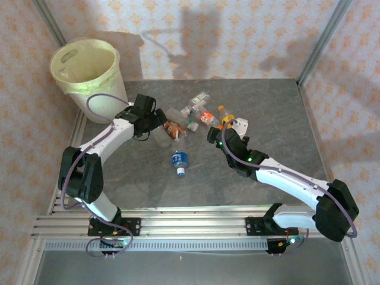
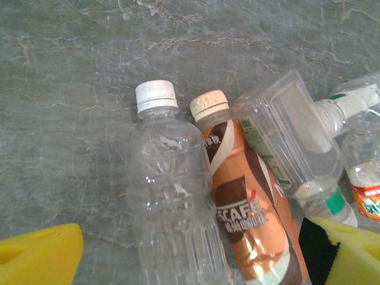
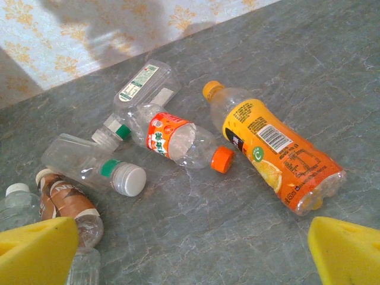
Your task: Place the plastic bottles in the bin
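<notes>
Bottles (image 1: 206,117) lie heaped on table (image 1: 273,113) right of bin (image 1: 107,95); blue-label bottle (image 1: 180,160) sits apart, farther from bin. L gripper (image 2: 193,255) open, pads (image 2: 35,258) straddling clear bottle (image 2: 169,196) & brown coffee bottle (image 2: 249,214), not clamped. R gripper (image 3: 193,252) open, near orange bottle (image 3: 279,154), heap's far side from bin.

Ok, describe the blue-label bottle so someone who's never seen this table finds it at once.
On the grey table, a heap of bottles lies near the middle. On the near side of that heap lies the blue-label bottle, alone. No other bottle in sight has a blue label, and nothing touches it.
</notes>
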`<move>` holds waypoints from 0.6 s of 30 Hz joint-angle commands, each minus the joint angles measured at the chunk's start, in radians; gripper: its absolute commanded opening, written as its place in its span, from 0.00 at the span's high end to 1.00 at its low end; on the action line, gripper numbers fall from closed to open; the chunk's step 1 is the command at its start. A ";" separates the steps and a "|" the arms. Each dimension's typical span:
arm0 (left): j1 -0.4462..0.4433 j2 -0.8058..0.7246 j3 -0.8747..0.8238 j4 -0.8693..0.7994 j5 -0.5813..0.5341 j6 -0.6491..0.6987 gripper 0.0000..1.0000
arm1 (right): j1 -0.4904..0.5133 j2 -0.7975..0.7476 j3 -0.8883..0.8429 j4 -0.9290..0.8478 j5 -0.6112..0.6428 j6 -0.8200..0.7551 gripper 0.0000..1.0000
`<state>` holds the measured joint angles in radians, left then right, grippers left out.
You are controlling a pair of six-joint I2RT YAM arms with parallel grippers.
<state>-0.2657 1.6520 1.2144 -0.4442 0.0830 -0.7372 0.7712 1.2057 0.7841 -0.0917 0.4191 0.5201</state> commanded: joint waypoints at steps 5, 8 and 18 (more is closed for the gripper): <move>0.008 0.098 -0.009 0.072 0.051 -0.029 0.11 | -0.006 -0.008 0.030 -0.035 0.004 -0.005 0.01; 0.009 0.120 -0.032 0.097 0.052 -0.033 0.14 | -0.006 -0.005 0.029 -0.042 0.004 -0.005 0.01; 0.012 0.204 -0.068 0.173 0.078 -0.035 0.24 | -0.006 0.006 0.031 -0.057 0.001 0.007 0.01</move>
<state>-0.2611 1.8385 1.1606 -0.3122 0.1471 -0.7631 0.7712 1.2057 0.7849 -0.1169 0.4187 0.5209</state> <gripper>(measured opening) 0.765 0.992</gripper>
